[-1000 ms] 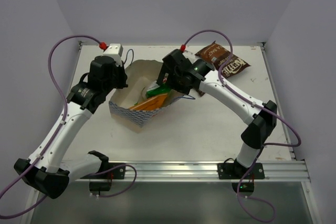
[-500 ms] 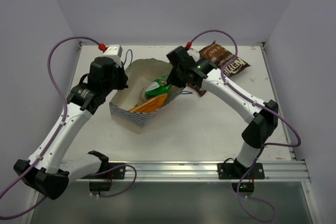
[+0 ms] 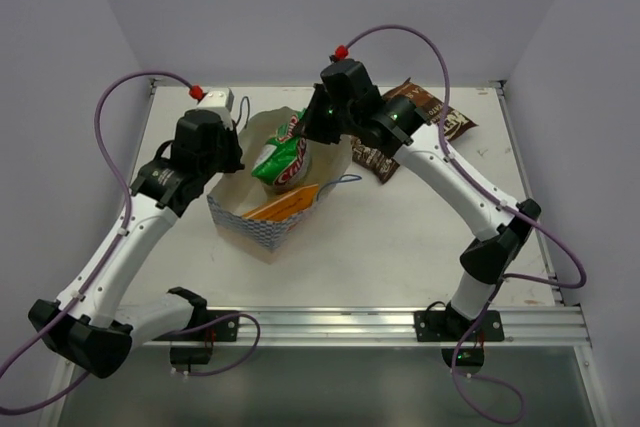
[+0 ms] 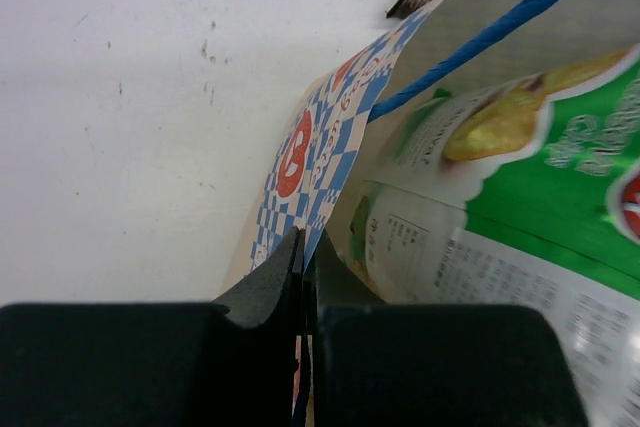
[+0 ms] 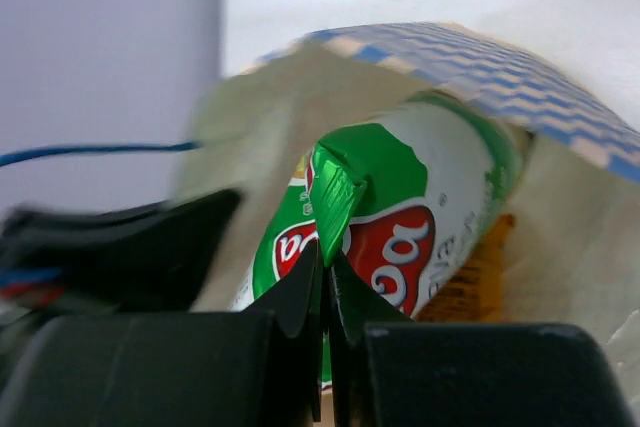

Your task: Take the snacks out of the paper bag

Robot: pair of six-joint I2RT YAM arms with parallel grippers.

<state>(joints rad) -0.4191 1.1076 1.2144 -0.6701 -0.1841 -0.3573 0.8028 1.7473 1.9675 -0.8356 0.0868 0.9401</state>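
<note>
Right tool (image 5: 325, 247): clenched on green packet (image 5: 420, 197) top seam; lift straight up, clear of rim.
Left tool (image 4: 303, 247): pinching paper bag (image 4: 300, 147) wall; pin bag down.

Green-and-white packet (image 3: 281, 161), blue-checked bag (image 3: 252, 228)

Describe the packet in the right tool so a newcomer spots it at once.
On the white table stands a checked paper bag. Sticking out of its open top is the green-and-white packet, top edge pinched in the right tool. The orange packet lies lower inside; the brown packets lie outside the bag.
</note>
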